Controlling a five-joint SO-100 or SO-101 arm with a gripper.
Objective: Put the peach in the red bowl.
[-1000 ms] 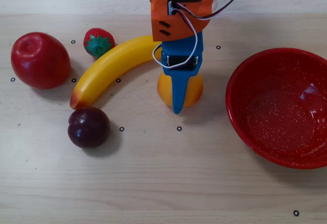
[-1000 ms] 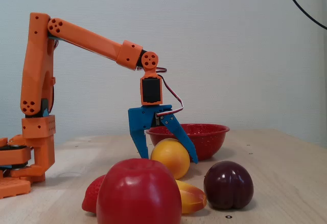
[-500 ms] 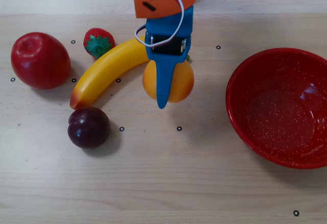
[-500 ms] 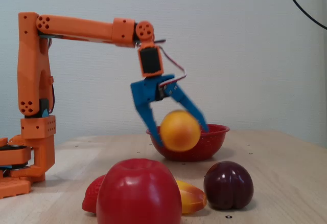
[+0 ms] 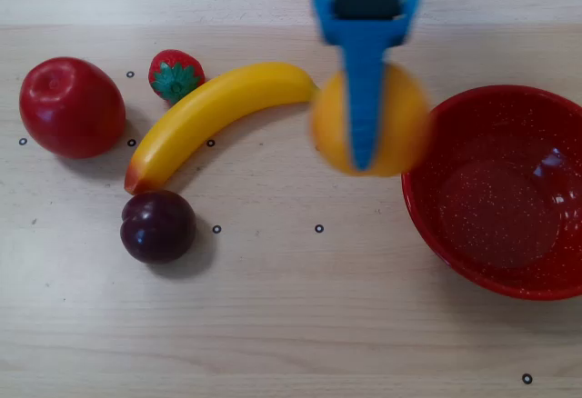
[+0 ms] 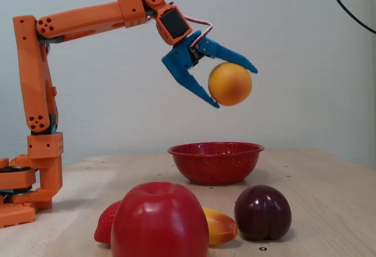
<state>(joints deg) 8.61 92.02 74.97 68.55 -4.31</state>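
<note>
Lifted since prior frame: blue two-finger gripper (image 6: 234,87) pinching round yellow-orange toy peach (image 6: 230,84), mid-carry. Next: shift over glossy red speckled bowl (image 6: 215,162) below, then release.

Pale wooden table (image 6: 329,181) before a plain light grey-blue wall (image 6: 294,22).

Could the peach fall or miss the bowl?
Maybe. The peach is high in the air, held only between the thin blue jaws of the gripper, so it might slip out. In the overhead view it sits just beside the red bowl, not over the middle. Let go now, it could hit the rim and roll away.
</note>
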